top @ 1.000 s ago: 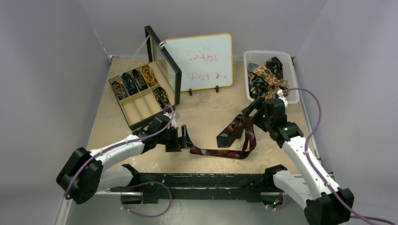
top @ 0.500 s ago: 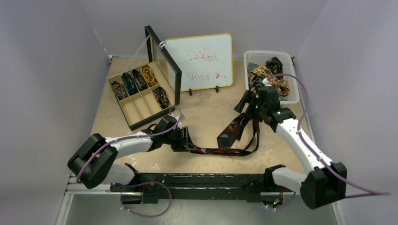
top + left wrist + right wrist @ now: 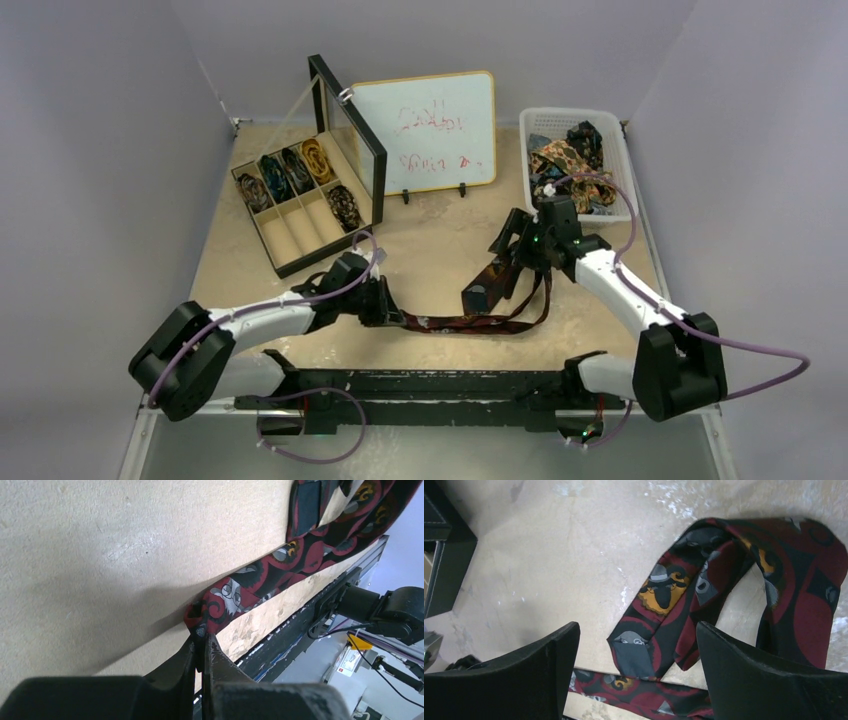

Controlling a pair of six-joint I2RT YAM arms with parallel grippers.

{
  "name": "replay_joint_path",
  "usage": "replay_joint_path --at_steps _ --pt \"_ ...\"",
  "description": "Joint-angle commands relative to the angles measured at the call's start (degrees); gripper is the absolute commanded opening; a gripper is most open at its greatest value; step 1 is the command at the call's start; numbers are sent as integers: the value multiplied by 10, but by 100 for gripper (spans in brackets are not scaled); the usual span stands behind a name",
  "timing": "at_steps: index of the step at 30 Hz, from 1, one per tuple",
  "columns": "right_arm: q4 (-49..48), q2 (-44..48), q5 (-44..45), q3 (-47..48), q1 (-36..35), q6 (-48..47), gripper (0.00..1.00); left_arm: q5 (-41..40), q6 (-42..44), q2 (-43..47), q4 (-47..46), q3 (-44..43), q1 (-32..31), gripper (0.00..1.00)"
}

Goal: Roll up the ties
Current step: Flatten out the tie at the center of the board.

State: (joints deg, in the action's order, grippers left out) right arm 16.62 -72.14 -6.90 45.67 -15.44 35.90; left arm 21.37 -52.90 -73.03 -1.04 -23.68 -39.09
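A dark maroon patterned tie (image 3: 500, 322) lies in a loose loop on the table, its wide end (image 3: 487, 285) pointing near-left. My left gripper (image 3: 393, 310) is shut on the tie's narrow end, low at the table surface. In the left wrist view the left gripper (image 3: 202, 639) pinches the red tip of the tie (image 3: 260, 577). My right gripper (image 3: 508, 242) hangs open above the wide end. Seen from the right wrist, the right gripper (image 3: 638, 630) straddles the tie (image 3: 664, 592) without touching it. More loose ties (image 3: 565, 160) fill the basket, and rolled ties (image 3: 290, 170) sit in the box.
A black compartment box (image 3: 300, 235) with its lid (image 3: 350, 125) standing open is at the back left. A whiteboard (image 3: 430, 130) stands at the back centre. The white basket (image 3: 572, 112) is at the back right. The black base rail (image 3: 430, 385) runs along the near edge.
The left gripper has gone from open to shut on the tie's narrow end. The right gripper moved left and nearer, from the basket side to above the wide end, staying open.
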Motion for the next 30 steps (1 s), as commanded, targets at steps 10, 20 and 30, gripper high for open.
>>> replay_joint_path --at_steps 10,20,30 --pt "-113 -22 104 -66 -1 101 84 1 27 49 -2 21 -2 0" --pt "-161 -126 75 -55 -15 89 49 -20 31 73 44 8 -2 0" --pt "-179 -131 16 -7 -15 123 0 -125 -5 139 151 -15 -1 0"
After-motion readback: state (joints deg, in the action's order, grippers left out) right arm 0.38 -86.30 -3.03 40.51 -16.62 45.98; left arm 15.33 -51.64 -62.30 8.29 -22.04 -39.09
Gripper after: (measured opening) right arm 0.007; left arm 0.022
